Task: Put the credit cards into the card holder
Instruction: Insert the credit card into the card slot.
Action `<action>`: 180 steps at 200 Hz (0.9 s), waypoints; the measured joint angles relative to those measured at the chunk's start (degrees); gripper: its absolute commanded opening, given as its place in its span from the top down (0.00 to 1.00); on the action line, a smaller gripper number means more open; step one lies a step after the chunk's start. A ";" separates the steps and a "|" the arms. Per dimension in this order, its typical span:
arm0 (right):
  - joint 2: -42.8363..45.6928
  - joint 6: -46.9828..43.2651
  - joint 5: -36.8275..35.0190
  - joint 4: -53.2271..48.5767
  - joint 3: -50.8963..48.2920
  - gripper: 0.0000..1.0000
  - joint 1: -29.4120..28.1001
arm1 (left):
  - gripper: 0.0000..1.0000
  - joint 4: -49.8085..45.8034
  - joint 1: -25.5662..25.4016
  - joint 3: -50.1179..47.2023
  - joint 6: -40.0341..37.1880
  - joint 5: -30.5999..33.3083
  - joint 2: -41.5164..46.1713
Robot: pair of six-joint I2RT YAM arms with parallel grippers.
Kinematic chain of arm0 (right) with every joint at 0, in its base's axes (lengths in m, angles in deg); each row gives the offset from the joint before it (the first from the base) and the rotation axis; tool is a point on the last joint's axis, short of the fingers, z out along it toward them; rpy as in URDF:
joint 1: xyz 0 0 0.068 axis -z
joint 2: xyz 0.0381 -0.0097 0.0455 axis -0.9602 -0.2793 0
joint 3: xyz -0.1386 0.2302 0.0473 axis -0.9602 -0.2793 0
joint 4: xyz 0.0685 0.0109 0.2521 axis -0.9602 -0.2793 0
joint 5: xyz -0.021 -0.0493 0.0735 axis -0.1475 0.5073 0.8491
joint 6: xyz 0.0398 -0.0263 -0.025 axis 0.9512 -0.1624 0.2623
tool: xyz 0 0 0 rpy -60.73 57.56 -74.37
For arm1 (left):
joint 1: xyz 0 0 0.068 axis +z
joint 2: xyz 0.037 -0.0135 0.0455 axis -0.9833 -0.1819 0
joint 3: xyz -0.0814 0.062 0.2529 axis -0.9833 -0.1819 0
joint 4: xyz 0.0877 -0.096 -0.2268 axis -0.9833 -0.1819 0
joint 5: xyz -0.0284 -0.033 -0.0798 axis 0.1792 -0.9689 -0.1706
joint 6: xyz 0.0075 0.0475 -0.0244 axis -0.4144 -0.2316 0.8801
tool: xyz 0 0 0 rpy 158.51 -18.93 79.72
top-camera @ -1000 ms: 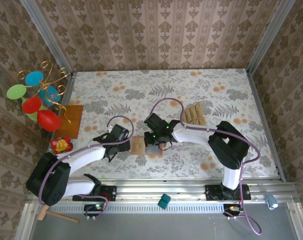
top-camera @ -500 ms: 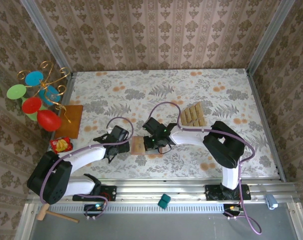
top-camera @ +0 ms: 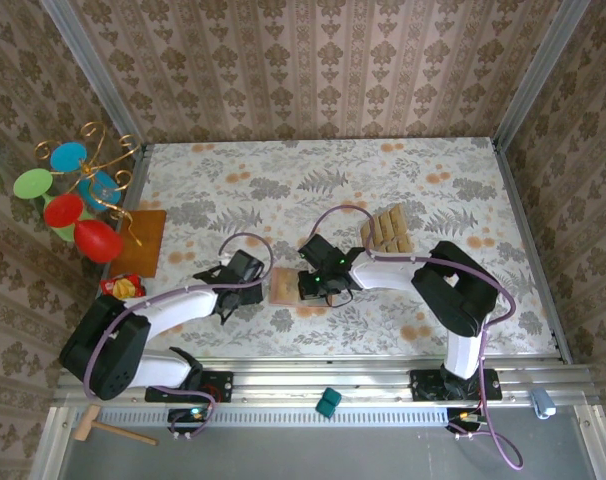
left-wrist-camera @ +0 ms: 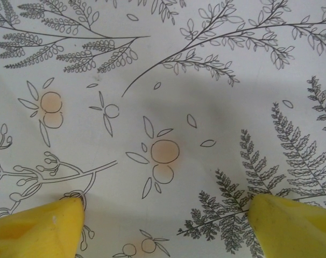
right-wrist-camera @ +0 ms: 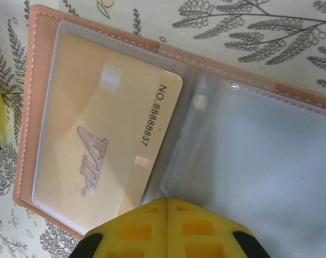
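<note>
Centrally on the floral tablecloth (top-camera: 433, 180) the card holder (top-camera: 282, 288) lies open, tan inner face up; one gold VIP card (right-wrist-camera: 104, 134) sits under the clear sleeve of its left half, the numbered edge turned toward the fold; the other half's sleeve looks pale and blank. The right gripper (right-wrist-camera: 167, 223) has its yellow fingers pressed together, holding nothing, their tips over the clear plastic near the fold; whether they touch it I cannot tell. The left gripper (left-wrist-camera: 164, 209) hangs just beside the holder's left edge, fingers wide apart over bare cloth, nothing between them. The remaining credit cards (top-camera: 386, 228) lie in a fanned row farther back on the right, well apart from the holder; an orange-brown board (top-camera: 143, 242) rests at the left edge.
</note>
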 measured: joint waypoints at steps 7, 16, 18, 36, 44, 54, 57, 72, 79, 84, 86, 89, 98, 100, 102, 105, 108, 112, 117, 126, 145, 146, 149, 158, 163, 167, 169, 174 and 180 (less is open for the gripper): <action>0.20 -0.13 -0.02 -0.02 -0.20 1.00 0.13 | 0.16 0.11 -0.15 0.22 -0.02 0.02 -0.31; 0.39 -0.28 0.00 -0.02 -0.46 1.00 0.33 | 0.16 0.52 -0.39 0.50 -0.07 0.02 -0.72; 0.44 -0.39 0.00 0.00 -0.52 1.00 0.37 | 0.16 0.57 -0.44 0.52 -0.07 0.02 -0.81; 0.68 -1.01 0.02 -0.07 -0.74 1.00 0.66 | 0.16 1.38 -0.92 1.29 -0.66 -0.13 -1.90; 0.72 -1.14 0.02 -0.09 -0.79 1.00 0.72 | 0.16 1.90 -1.07 1.62 -1.05 -0.28 -2.43; 0.79 -1.38 0.15 -0.11 -0.83 1.00 0.81 | 0.16 2.38 -1.25 2.10 -1.38 -0.63 -3.13; 0.81 -1.44 0.15 -0.17 -0.83 1.00 0.83 | 0.16 2.51 -1.25 2.23 -1.53 -0.68 -3.30; 0.90 -1.64 0.17 -0.28 -0.83 1.00 0.87 | 0.16 3.43 -1.60 2.64 -1.97 -1.05 -4.04; 0.94 -1.79 0.17 -0.42 -0.83 1.00 0.92 | 0.16 3.54 -1.68 2.75 -2.01 -1.07 -4.22; 0.98 -1.95 0.17 -0.57 -0.83 1.00 0.96 | 0.16 3.67 -1.79 2.82 -2.12 -1.07 -4.37; 0.98 -2.01 0.17 -0.61 -0.83 1.00 0.98 | 0.16 3.69 -1.79 2.84 -2.16 -1.05 -4.42; 1.01 -2.12 0.17 -0.68 -0.83 1.00 0.98 | 0.16 3.78 -1.86 2.89 -2.19 -1.05 -4.50; 1.09 -2.36 0.17 -0.90 -0.79 1.00 1.03 | 0.16 3.89 -1.97 2.97 -2.36 -1.05 -4.68; 1.11 -2.45 0.17 -1.03 -0.74 1.00 1.05 | 0.16 3.93 -1.99 2.99 -2.38 -1.05 -4.72; 1.14 -2.51 0.17 -1.18 -0.70 1.00 1.07 | 0.16 3.98 -2.01 3.02 -2.38 -1.05 -4.76; 1.16 -2.54 0.17 -1.42 -0.59 1.00 1.07 | 0.16 4.04 -2.08 3.02 -2.38 -1.03 -4.79; 1.18 -2.56 0.17 -1.64 -0.52 1.00 1.07 | 0.16 4.11 -2.14 3.04 -2.38 -1.01 -4.85; 1.25 -2.69 0.15 -1.90 -0.46 1.00 1.09 | 0.16 4.24 -2.23 3.02 -2.38 -0.92 -4.90; 1.29 -2.73 0.15 -2.23 -0.33 1.00 1.11 | 0.16 4.33 -2.29 3.02 -2.38 -0.85 -5.01; 1.33 -2.82 0.15 -2.91 0.00 1.00 1.11 | 0.16 4.50 -2.34 3.04 -2.38 -0.79 -5.05; 1.33 -2.99 0.13 -4.33 0.96 1.00 1.11 | 0.16 4.74 -2.62 3.04 -2.38 -0.57 -5.22; 1.33 -2.99 0.13 -4.37 0.98 1.00 1.11 | 0.16 4.76 -2.64 3.02 -2.38 -0.57 -5.25; 1.33 -2.99 0.13 -4.52 1.14 1.00 1.11 | 0.16 4.85 -2.64 3.02 -2.38 -0.55 -5.27; 1.33 -3.06 0.13 -4.92 1.55 1.00 1.11 | 0.16 5.01 -2.64 3.02 -2.38 -0.50 -5.38; 1.33 -3.13 0.11 -5.11 1.75 1.00 1.11 | 0.16 5.07 -2.64 3.04 -2.38 -0.46 -5.38; 1.33 -3.15 0.11 -5.18 1.88 1.00 1.11 | 0.16 5.09 -2.67 3.02 -2.38 -0.46 -5.38; 1.33 -3.15 0.11 -5.22 1.95 1.00 1.11 | 0.16 5.09 -2.67 3.04 -2.38 -0.46 -5.38; 1.33 -3.15 0.11 -5.25 2.05 1.00 1.11 | 0.16 5.11 -2.69 3.02 -2.38 -0.44 -5.38; 1.33 -3.15 0.11 -5.25 2.10 1.00 1.11 | 0.16 5.11 -2.71 3.04 -2.38 -0.42 -5.35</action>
